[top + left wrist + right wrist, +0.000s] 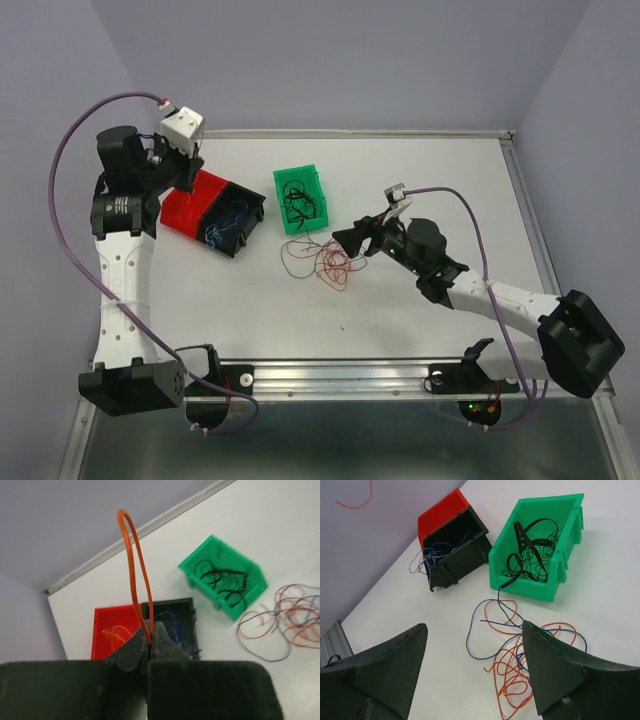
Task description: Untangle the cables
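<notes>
A tangle of red and blue cables [330, 262] lies on the table in front of the green bin [300, 198]; it also shows in the right wrist view [520, 655] and the left wrist view [285, 617]. My left gripper [150, 639] is shut on a looped red cable [132, 565] and holds it above the red bin [112, 630]. In the top view the left gripper [185, 180] is over the red bin [195, 205]. My right gripper [475, 645] is open high above the table; the top view shows it [345, 240] at the tangle's right side.
The green bin [540, 545] holds black cables [532, 550]. The black bin [455, 547] next to the red bin [442, 515] holds blue cables [432, 555]. A red cable [112, 632] lies in the red bin. A raised rim [515, 180] borders the table.
</notes>
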Controlling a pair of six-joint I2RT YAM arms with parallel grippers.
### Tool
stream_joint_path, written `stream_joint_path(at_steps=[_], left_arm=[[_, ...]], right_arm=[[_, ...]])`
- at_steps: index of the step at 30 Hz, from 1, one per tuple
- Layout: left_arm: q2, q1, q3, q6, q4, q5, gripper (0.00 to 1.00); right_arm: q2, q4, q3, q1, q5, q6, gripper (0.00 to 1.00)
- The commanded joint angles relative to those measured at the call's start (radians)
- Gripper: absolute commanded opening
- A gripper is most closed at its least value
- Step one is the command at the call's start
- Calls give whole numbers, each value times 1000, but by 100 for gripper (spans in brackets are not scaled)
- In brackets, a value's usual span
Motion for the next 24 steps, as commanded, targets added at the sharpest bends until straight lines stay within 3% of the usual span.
stream_joint_path(at_steps=[1,4,9,15,24], left_arm=[[-13,161,-98,240,-27,100,0],[37,273,-152,323,-20,166,0],[279,368,-46,497,-158,281,0],[519,380,103,629,-287,344,0],[692,379,245,623,-307,352,0]], right_arm=[[-35,42,-27,5,26,13,81],[-44,42,-29,5,19,16,81],[-67,42,-38,5,-4,31,81],[-115,42,-56,5,-9,71,81],[-205,35,-101,5,25,137,81]])
